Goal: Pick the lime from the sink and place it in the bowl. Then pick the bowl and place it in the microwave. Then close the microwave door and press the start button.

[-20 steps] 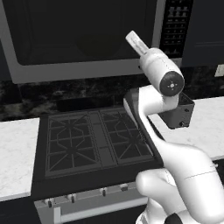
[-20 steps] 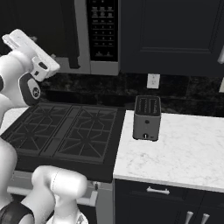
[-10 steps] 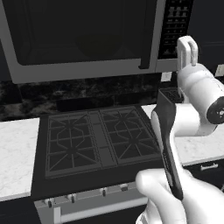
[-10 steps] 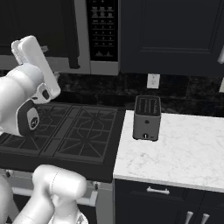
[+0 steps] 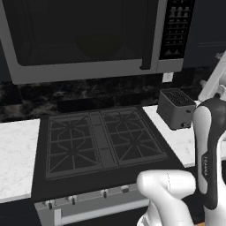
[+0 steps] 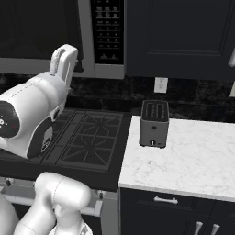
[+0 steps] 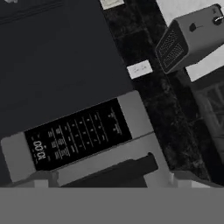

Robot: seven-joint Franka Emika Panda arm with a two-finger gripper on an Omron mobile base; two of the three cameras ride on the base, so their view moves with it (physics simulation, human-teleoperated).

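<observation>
microwave [image 5: 88,39] cut off at top, toaster [image 7: 192,37] cropped

The microwave [image 5: 88,39] hangs over the stove [image 5: 101,141], and its door [image 5: 79,33] is shut flat, so nothing sticks out into the room in front of it. The dark handle [image 5: 148,35] stands up along the door's right edge, just beside the button panel [image 5: 175,28]. There is open air between the microwave's bottom and the stove top, wide enough to reach through. The stove grates are bare. On the white surface [image 6: 193,156] to the right, a grey toaster [image 6: 153,123] stands near the stove's edge and blocks that corner. Dark cabinets [image 6: 179,36] fill the wall above the toaster.
</observation>
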